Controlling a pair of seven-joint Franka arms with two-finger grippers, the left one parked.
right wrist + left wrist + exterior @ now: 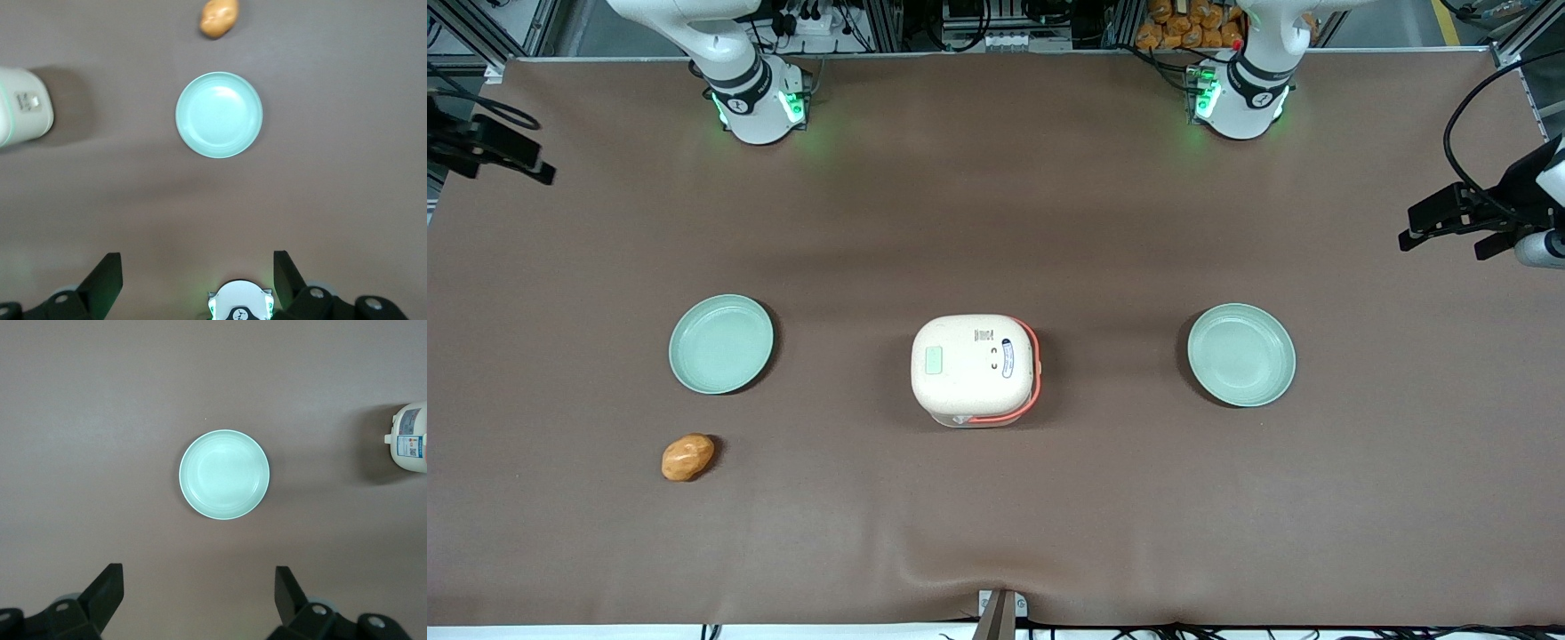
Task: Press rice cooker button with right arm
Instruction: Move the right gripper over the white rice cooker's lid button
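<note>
Two pale green plates sit on the brown desk (996, 222) with the rice cooker (975, 369) between them, all three in a row across the middle of the front view. Taking the cooker as the clock's centre in that view, the plate toward the working arm's end (721, 344) lies at about nine o'clock and the plate toward the parked arm's end (1241, 355) at about three o'clock, each well apart from it. The cooker's cream lid is shut, and its orange-red wire handle (1033, 373) lies folded along the edge facing the parked arm's end. The button (934, 360) is a pale green patch on the lid, at nine o'clock from the lid's middle, with nothing touching it. An orange-brown potato (687, 457) rests on the desk at about seven o'clock from the nearer plate, closer to the front camera than it. The right arm (729, 62) rises from its base at the desk's edge. Its gripper (198, 280) hangs high above the working-end plate (219, 115), its two black fingers (107, 273) spread wide and holding nothing.
</note>
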